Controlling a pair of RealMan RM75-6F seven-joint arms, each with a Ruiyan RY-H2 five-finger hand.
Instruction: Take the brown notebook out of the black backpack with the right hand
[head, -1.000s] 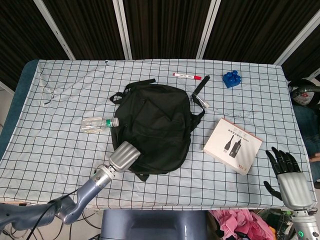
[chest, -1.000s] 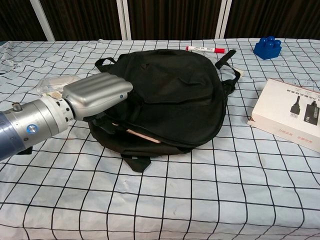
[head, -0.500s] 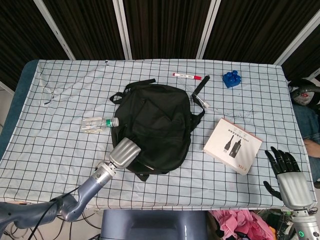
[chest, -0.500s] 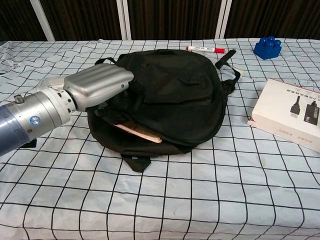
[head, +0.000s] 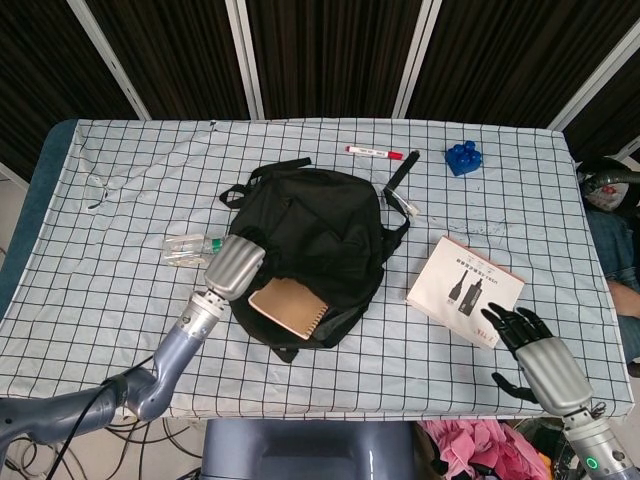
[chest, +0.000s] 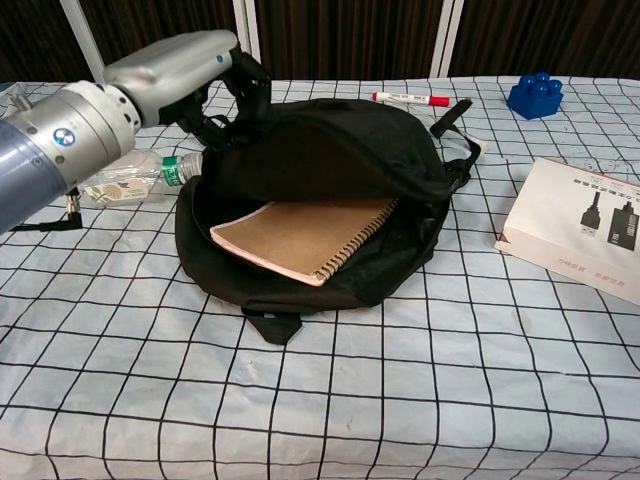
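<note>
The black backpack (head: 318, 235) (chest: 352, 160) lies in the middle of the table with its front flap lifted. My left hand (head: 235, 267) (chest: 180, 66) grips the flap's edge and holds it up. Inside lies the brown spiral notebook (head: 287, 310) (chest: 302, 235), partly exposed, spiral edge toward the right. My right hand (head: 535, 358) hovers open near the table's front right corner, fingers spread, well clear of the backpack. It does not show in the chest view.
A white product box (head: 465, 290) (chest: 583, 225) lies right of the backpack. A plastic bottle (head: 190, 247) (chest: 125, 182) lies at its left. A red marker (head: 374, 152) (chest: 410, 98) and a blue toy block (head: 462, 157) (chest: 534, 95) sit at the back.
My left hand has raised the backpack's flap, baring the brown notebook inside. My right hand has moved left, toward the white box.
</note>
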